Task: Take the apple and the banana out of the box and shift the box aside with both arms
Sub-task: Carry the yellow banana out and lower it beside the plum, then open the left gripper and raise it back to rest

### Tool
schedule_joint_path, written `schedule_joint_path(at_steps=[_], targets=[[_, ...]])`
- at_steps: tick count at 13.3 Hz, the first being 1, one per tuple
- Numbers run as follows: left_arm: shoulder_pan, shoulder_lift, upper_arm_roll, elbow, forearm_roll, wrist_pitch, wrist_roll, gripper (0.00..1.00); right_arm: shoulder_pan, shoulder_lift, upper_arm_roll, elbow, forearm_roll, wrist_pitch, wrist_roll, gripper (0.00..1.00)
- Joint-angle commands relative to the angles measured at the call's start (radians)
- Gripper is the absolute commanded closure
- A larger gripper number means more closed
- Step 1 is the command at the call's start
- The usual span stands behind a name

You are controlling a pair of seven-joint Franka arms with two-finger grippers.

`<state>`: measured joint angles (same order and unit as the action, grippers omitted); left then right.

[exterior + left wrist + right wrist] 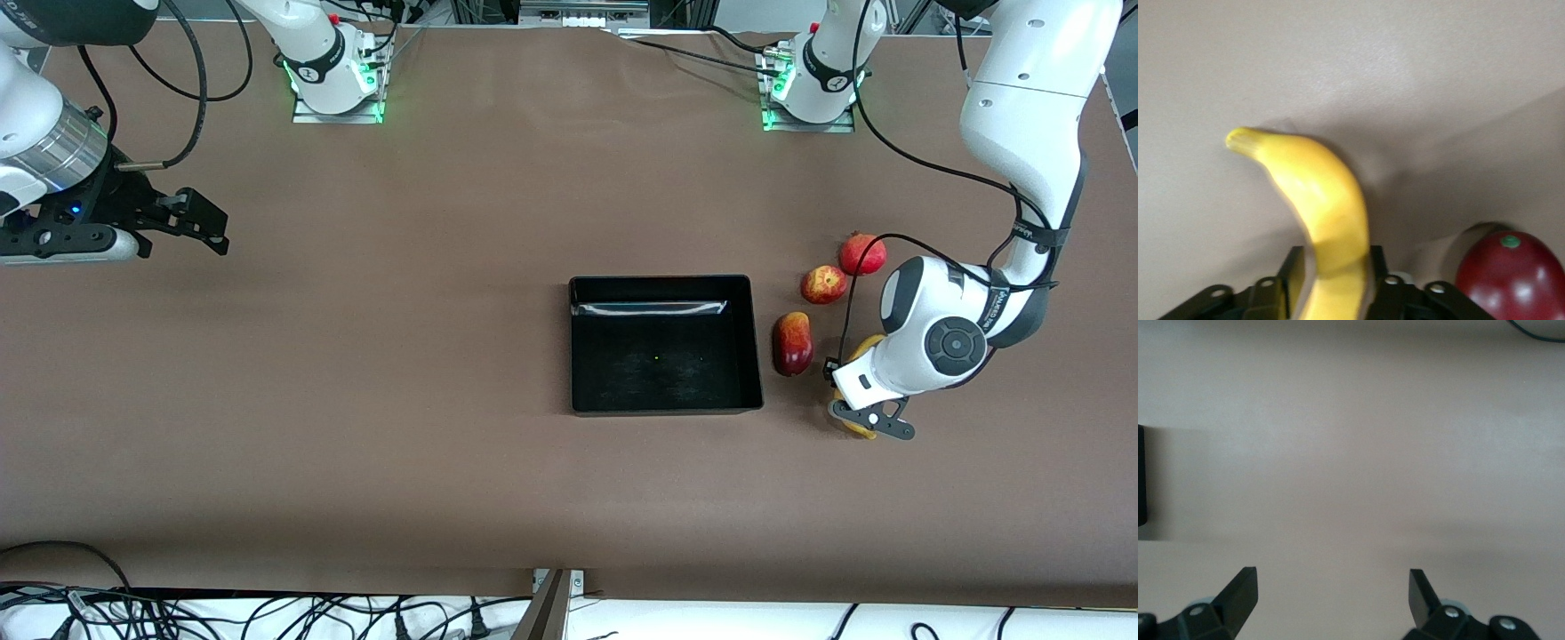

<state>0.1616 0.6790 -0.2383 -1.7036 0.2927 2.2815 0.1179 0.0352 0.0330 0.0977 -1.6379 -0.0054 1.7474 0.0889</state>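
The front view looks down from high across the desk [356, 400], facing both bases at the frame's top. Each wrist view looks close along its own jaws; the left shares the banana [1328, 213] and mango [1511, 280] with it.

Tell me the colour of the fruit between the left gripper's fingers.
Plain yellow: the banana, clearest in the left wrist view.

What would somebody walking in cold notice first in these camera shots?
Probably the left gripper, down at the left arm's end of the table with its fingers on either side of the long curved yellow banana, beside the oblong dark-red mango. Next, the shallow glossy black plastic tray sitting empty mid-table. The right gripper waits open above bare table at the right arm's end.
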Motion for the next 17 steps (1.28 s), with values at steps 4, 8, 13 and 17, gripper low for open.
schedule_joint_path(at_steps=[4, 8, 13, 17], targets=[[0.000, -0.131, -0.079, 0.083, 0.006, -0.148, -0.038, 0.00, -0.005, -0.001, 0.013, 0.012, -0.010, -0.008, -0.003, 0.00], [-0.071, -0.141, -0.118, 0.419, 0.000, -0.650, -0.144, 0.00, -0.005, -0.001, 0.013, 0.012, -0.010, -0.006, -0.003, 0.00], [-0.169, -0.318, 0.047, 0.426, -0.146, -0.838, -0.202, 0.00, -0.005, -0.001, 0.011, 0.012, -0.011, -0.005, -0.005, 0.00], [-0.255, -0.493, 0.249, 0.243, -0.297, -0.728, -0.101, 0.00, -0.005, -0.001, 0.011, 0.012, -0.010, -0.003, -0.003, 0.00]])
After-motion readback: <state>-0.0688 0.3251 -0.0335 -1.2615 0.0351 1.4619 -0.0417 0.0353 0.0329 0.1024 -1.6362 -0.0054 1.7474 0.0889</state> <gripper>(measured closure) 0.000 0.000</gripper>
